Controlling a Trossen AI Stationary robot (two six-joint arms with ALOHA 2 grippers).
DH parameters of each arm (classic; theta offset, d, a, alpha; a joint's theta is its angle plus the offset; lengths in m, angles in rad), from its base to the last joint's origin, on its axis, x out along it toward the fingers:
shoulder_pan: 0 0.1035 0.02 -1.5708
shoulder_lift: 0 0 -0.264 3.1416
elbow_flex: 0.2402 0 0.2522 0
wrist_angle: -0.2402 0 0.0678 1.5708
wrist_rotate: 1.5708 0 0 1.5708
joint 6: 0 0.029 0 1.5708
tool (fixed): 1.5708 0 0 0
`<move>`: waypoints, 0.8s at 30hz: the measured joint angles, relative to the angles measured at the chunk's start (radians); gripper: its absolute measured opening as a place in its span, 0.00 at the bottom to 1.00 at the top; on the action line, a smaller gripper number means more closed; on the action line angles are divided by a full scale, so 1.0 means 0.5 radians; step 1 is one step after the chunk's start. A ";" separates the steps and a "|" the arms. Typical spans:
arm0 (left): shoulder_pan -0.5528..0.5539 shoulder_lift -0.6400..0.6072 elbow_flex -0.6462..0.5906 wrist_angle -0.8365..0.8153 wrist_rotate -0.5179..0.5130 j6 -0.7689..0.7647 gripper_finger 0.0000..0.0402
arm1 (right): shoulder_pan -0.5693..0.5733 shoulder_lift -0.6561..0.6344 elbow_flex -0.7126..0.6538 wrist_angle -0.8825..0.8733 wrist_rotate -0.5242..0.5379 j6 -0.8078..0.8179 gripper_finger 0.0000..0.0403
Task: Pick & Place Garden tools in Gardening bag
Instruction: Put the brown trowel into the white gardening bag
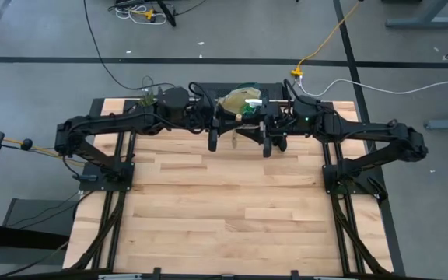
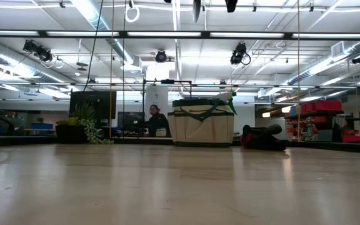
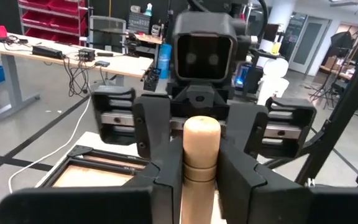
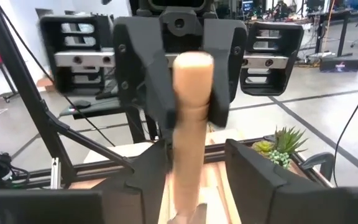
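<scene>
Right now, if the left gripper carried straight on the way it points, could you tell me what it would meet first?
Most likely the right gripper, which faces it close ahead. The left gripper is shut on the wooden handle between them. Depth is hard to judge, so treat this as likely.

Robotics lab or workshop, exposed ceiling ducts [image 2: 5, 53] and strip lights, red storage bins [image 3: 48, 15] on shelving, workbench [image 3: 61, 56] strewn with cables and gear, grey concrete floor [image 1: 45, 31] crossed by cables, wooden table [image 1: 224, 194]
</scene>
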 joint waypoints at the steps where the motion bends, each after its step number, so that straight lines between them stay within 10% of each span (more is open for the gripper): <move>1: 0.001 -0.003 0.000 0.005 -0.001 0.000 0.19 | 0.000 -0.012 0.000 -0.013 0.000 -0.015 0.42; 24: 0.105 -0.277 0.000 -0.137 -0.006 0.057 0.19 | -0.003 -0.340 0.000 -0.342 0.022 -0.066 0.40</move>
